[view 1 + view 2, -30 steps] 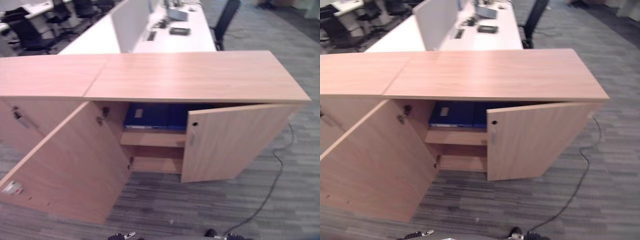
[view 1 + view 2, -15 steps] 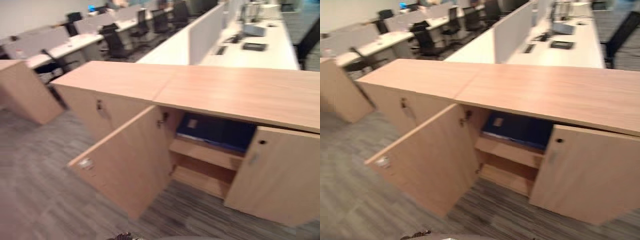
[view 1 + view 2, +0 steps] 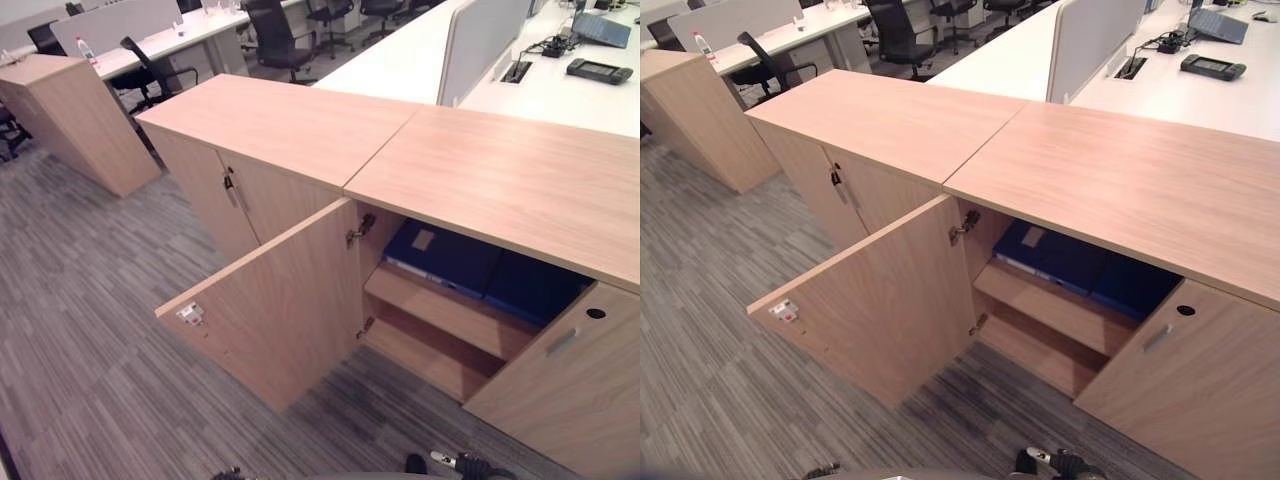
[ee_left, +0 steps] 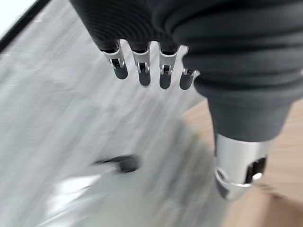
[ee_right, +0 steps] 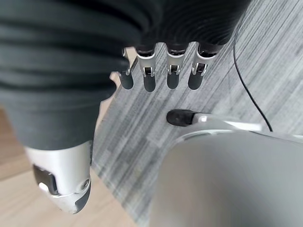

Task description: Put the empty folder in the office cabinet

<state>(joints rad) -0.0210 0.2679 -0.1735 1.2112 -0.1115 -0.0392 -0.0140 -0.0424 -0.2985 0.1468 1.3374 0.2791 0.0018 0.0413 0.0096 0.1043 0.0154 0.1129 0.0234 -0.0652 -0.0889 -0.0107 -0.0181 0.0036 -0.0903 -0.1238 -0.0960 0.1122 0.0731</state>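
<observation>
The wooden office cabinet stands with both doors open: the left door swings far out and the right door stands part open. On its upper shelf lie two blue folders side by side, one with a pale label and one further right. The lower shelf is bare. My left hand hangs above the grey floor with straight fingers and holds nothing. My right hand hangs the same way over the carpet, with nothing in it.
A closed cabinet joins the open one on its left. Another low wooden unit stands further left. White desks with a partition and black chairs lie behind. Striped grey carpet spreads out in front.
The whole picture has shifted, so the camera has swung left. The cabinet, its doors and the folders stay as they were.
</observation>
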